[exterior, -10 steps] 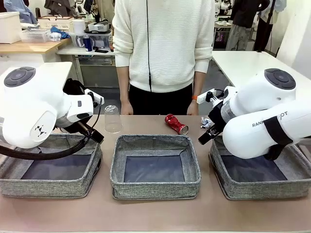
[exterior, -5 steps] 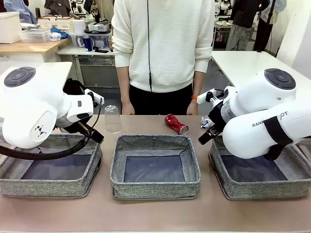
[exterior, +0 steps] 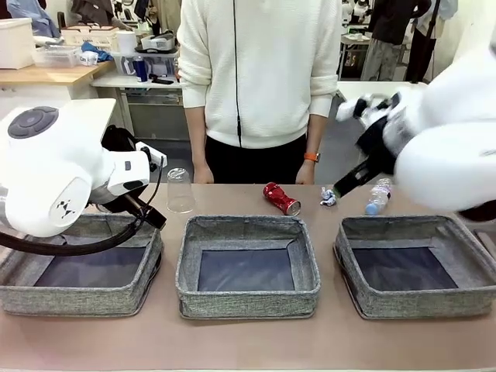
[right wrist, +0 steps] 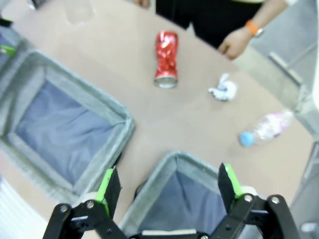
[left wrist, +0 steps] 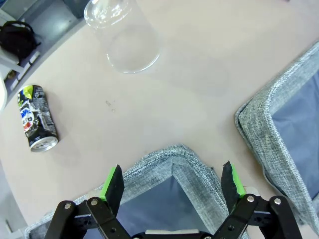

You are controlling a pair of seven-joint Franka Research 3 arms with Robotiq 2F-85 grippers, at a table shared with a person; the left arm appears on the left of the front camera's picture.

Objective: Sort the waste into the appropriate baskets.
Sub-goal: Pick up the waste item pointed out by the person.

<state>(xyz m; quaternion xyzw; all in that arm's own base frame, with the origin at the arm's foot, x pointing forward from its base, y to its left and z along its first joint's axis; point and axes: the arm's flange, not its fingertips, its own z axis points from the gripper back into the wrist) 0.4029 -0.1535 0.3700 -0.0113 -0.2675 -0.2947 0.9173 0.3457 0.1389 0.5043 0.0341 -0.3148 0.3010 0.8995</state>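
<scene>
Left gripper [left wrist: 173, 174]: jaws flung wide, empty, over the left basket [left wrist: 174, 152] corner, bottom centre.
Right gripper [right wrist: 169, 174]: wide open too, empty, above the right basket [right wrist: 172, 158] rim, bottom centre.
Clear plastic cup [left wrist: 127, 37]: upside down, top of frame; looks feather-light and flimsy, pinch gently across the wall.
Dark printed can [left wrist: 37, 119]: on its side, left edge; stiff, may roll, take across the barrel.
Crushed red can [right wrist: 166, 59]: upper centre; light, dented waist offers a bite.
Paper wad [right wrist: 223, 88]: right of it; soft, squeeze anywhere.
Small clear bottle [right wrist: 264, 128]: lying far right; probably slick, grip mid-body.
</scene>
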